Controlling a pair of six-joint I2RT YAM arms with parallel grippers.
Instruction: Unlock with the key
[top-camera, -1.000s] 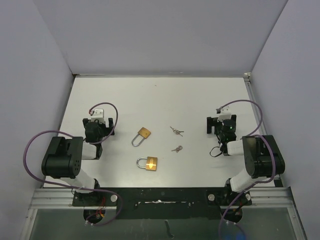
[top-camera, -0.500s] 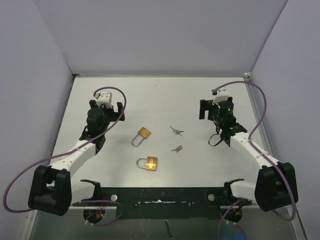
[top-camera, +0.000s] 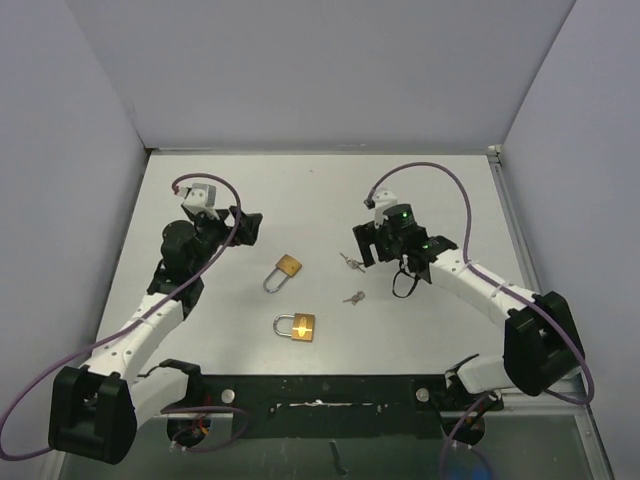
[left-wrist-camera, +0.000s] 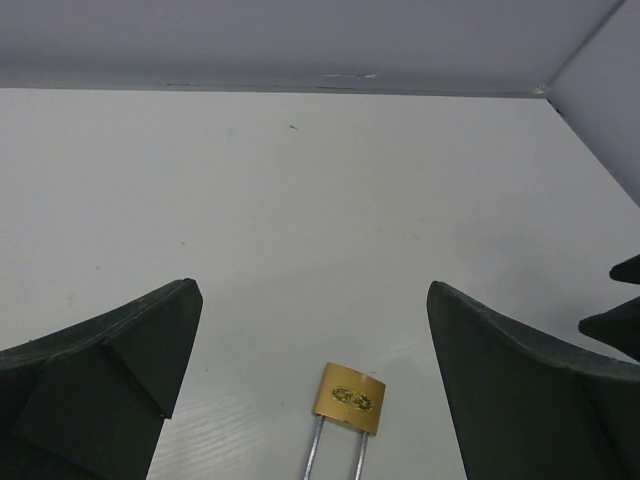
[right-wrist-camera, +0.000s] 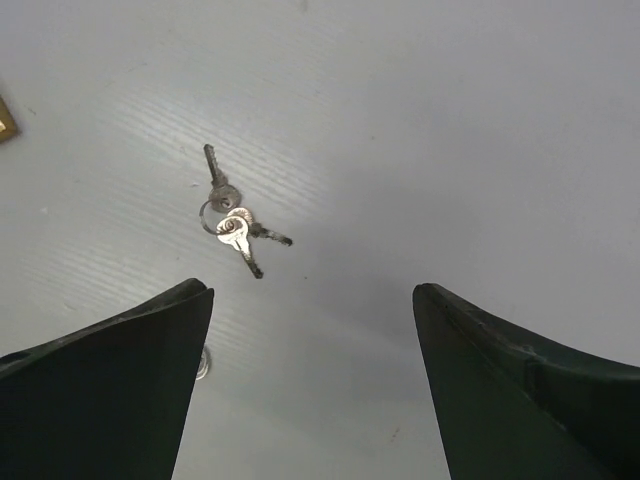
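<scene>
Two brass padlocks lie on the white table: a long-shackle one (top-camera: 285, 270), also in the left wrist view (left-wrist-camera: 351, 397), and a wider one (top-camera: 297, 326) nearer the arms. A bunch of keys on a ring (top-camera: 351, 263) lies right of the first padlock and shows in the right wrist view (right-wrist-camera: 232, 215). A single key (top-camera: 353, 297) lies below the bunch, half hidden behind my right gripper's left finger (right-wrist-camera: 203, 362). My left gripper (top-camera: 245, 227) (left-wrist-camera: 312, 290) is open and empty, above and behind the long-shackle padlock. My right gripper (top-camera: 362, 245) (right-wrist-camera: 312, 290) is open and empty, just right of the key bunch.
Grey walls enclose the table (top-camera: 320, 190) on the left, back and right. The right gripper's fingers (left-wrist-camera: 620, 300) show at the right edge of the left wrist view. A corner of a padlock (right-wrist-camera: 4, 118) shows at the left edge of the right wrist view.
Both arms have unfolded from their rest poses and reached forward and inward. The left gripper now hovers by the long-shackle padlock, the right by the key bunch. Locks and keys have not moved.
</scene>
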